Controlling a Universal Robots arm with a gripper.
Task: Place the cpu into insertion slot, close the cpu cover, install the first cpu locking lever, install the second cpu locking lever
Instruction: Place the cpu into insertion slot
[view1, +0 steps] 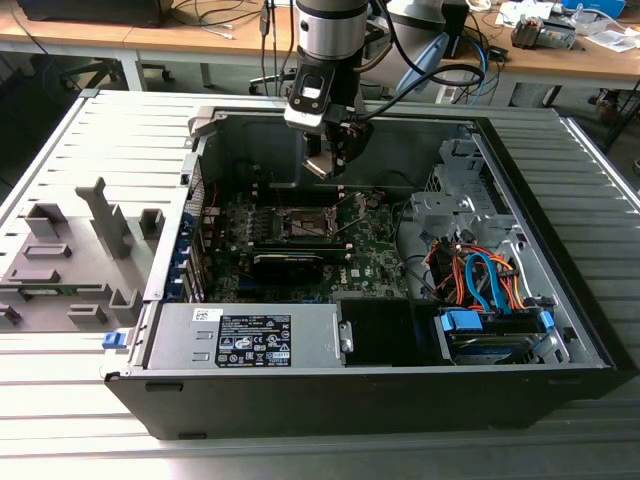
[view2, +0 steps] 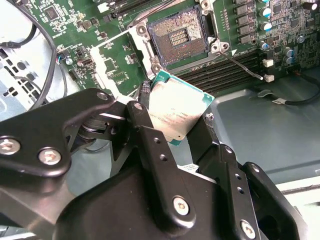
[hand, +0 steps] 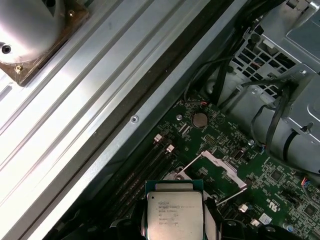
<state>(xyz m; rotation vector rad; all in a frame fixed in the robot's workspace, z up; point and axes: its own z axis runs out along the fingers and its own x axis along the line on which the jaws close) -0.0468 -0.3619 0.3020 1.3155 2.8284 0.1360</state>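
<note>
The end effector (view2: 175, 119) clamps the cpu (view2: 176, 104), hiding its edges.

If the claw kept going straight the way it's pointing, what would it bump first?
Probably the green motherboard, at or near the open socket just ahead. The claw is shut on the cpu, so the cpu would touch first. Depth is hard to judge.

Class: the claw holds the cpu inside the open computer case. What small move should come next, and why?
Probably shift the claw sideways until the cpu sits squarely over the bare socket, before lowering. In the second wrist view the chip hangs beside the socket, not over it, and the cpu cover is swung open.
</note>
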